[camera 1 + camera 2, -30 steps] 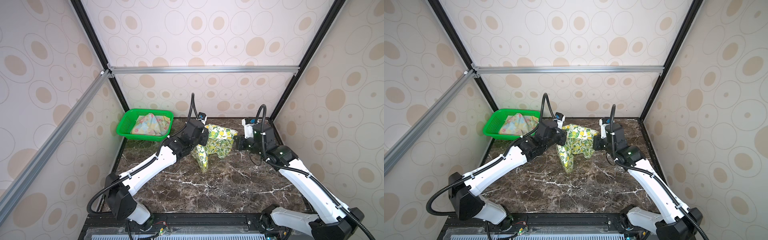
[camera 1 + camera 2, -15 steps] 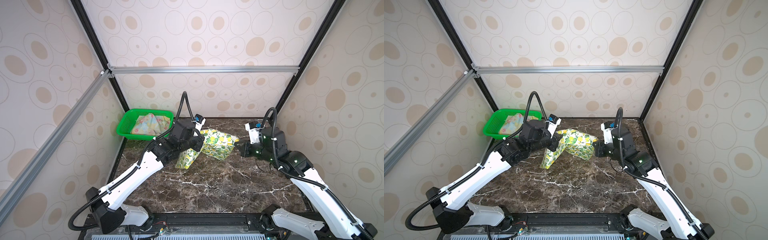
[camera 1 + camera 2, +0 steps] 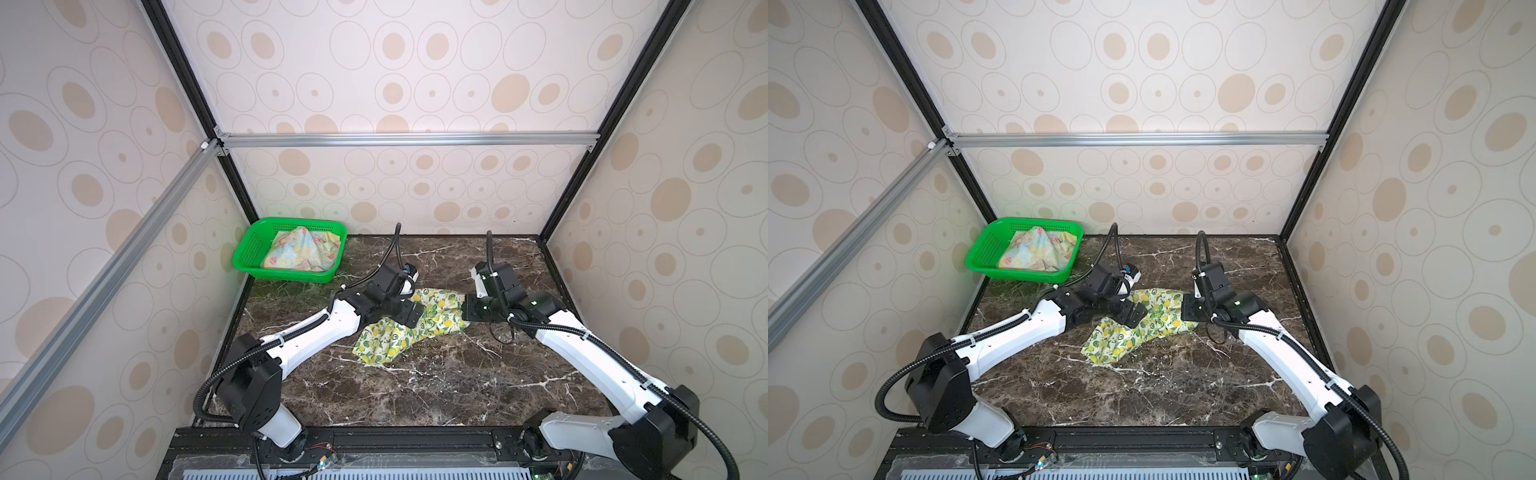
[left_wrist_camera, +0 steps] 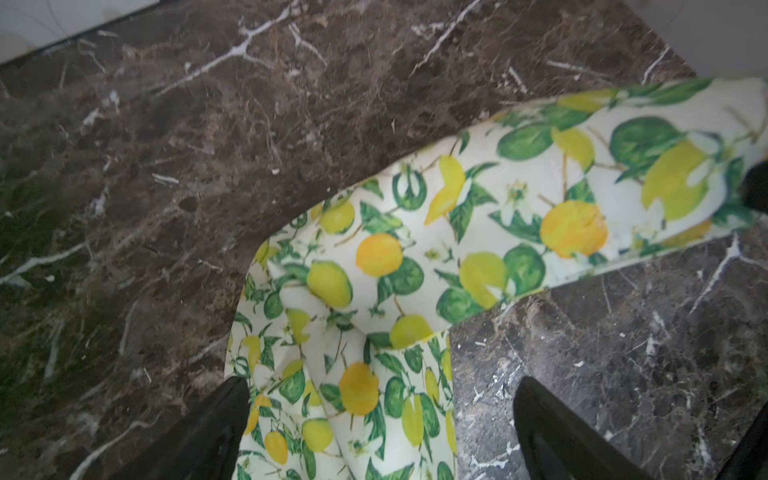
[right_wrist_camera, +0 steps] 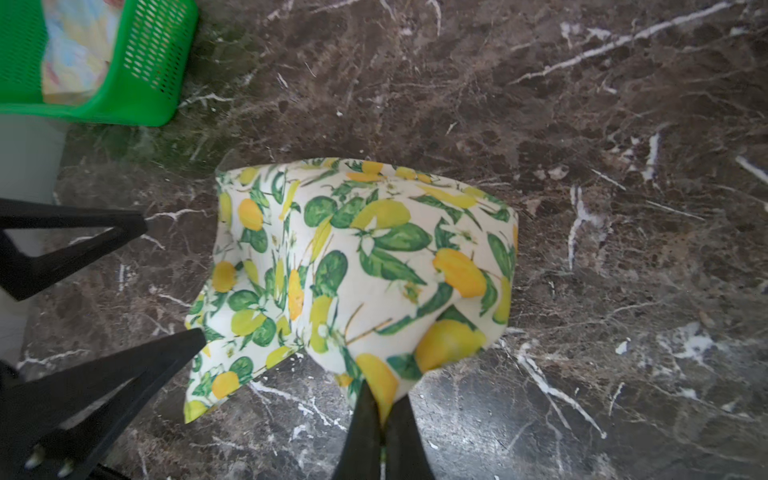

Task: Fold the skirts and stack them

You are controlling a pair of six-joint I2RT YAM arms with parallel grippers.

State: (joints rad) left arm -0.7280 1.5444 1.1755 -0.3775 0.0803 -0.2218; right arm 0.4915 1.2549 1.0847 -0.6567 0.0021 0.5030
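Lemon skirt [image 3: 415,330] [image 3: 1144,328] lies crumpled near centre of the marble table [image 3: 436,395] [image 3: 1142,399]. In both top views it's a long rumpled strip running approx 8 o'clock to 2 o'clock. The 8 o'clock end lies flat on the stone, w/ layers overlapping mid-strip.

R gripper [image 3: 465,311] [image 3: 1185,311] sits at the strip's 2 o'clock end. Its fingers are pressed together & pinch a corner of the cloth. In R wrist view the fabric [image 5: 353,266] bunches into the closed tips [image 5: 380,401] & lifts off the table there.

L gripper [image 3: 409,314] [image 3: 1134,314] hangs over the strip's middle, arm coming in from 8 o'clock. Jaws are spread wide, holding nothing. L wrist view [image 4: 381,384] shows the skirt [image 4: 415,270] passing btwn the two black fingers [image 4: 220,419]; can't tell whether they touch it. The same spread gripper [image 5: 166,282] shows in R wrist view, one tip just beside the skirt's edge.

Pastel skirt [image 3: 301,249] [image 3: 1038,251] [image 5: 75,50] sits heaped, unfolded, inside the green basket [image 3: 291,275] [image 3: 1021,275] [image 5: 141,95]. Basket is at the table's 10 o'clock corner, well apart from the lemon skirt. Skirts not stacked.
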